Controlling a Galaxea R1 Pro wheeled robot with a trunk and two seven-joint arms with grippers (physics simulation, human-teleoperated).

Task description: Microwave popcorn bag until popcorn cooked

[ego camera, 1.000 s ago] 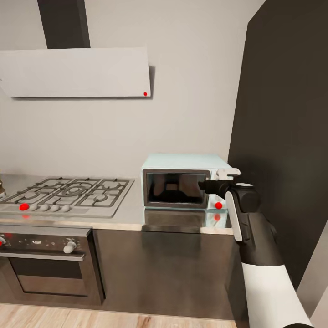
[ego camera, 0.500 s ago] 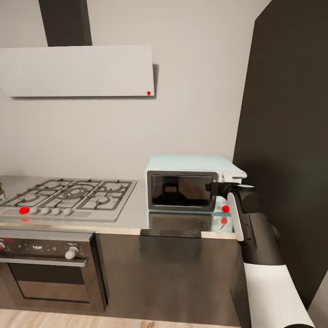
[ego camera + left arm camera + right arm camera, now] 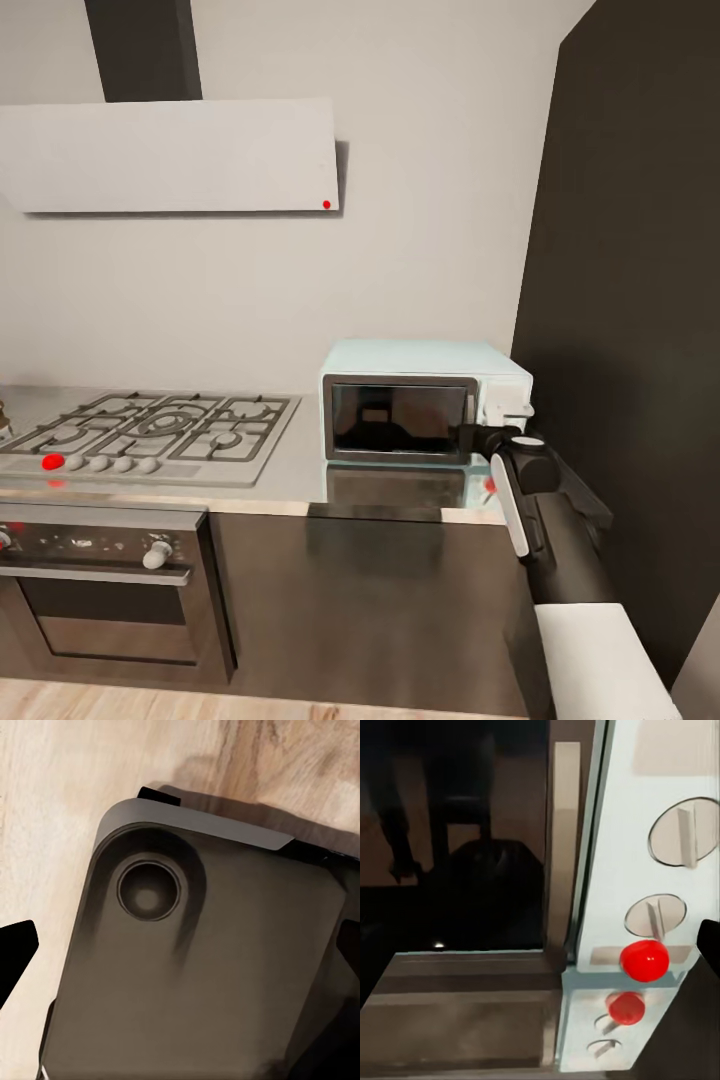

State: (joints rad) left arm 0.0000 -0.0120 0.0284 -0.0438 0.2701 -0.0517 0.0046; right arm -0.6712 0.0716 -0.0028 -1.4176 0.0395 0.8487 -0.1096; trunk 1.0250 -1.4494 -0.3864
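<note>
The mint-blue microwave (image 3: 425,398) stands on the steel-grey countertop (image 3: 300,472) with its dark glass door closed. My right gripper (image 3: 497,420) hovers close in front of its control panel (image 3: 660,870), fingers apart and holding nothing. From the right wrist I see two round knobs (image 3: 686,832), the red indicator light (image 3: 644,960) and the door's edge (image 3: 562,847). Behind the glass only dim dark shapes show; the popcorn bag and popcorn are hidden. My left gripper (image 3: 180,949) hangs open over the wood floor (image 3: 67,802).
A gas hob (image 3: 150,425) lies left of the microwave, with a steel oven (image 3: 100,590) below it and a pale range hood (image 3: 170,155) above. A tall dark cabinet (image 3: 630,300) rises just right of the microwave. My own dark base (image 3: 195,975) lies beneath the left gripper.
A second ago the microwave's door was closed dark glass, and it still is. My right gripper has dropped from the microwave's top corner to the control panel. The camera shifted slightly.
</note>
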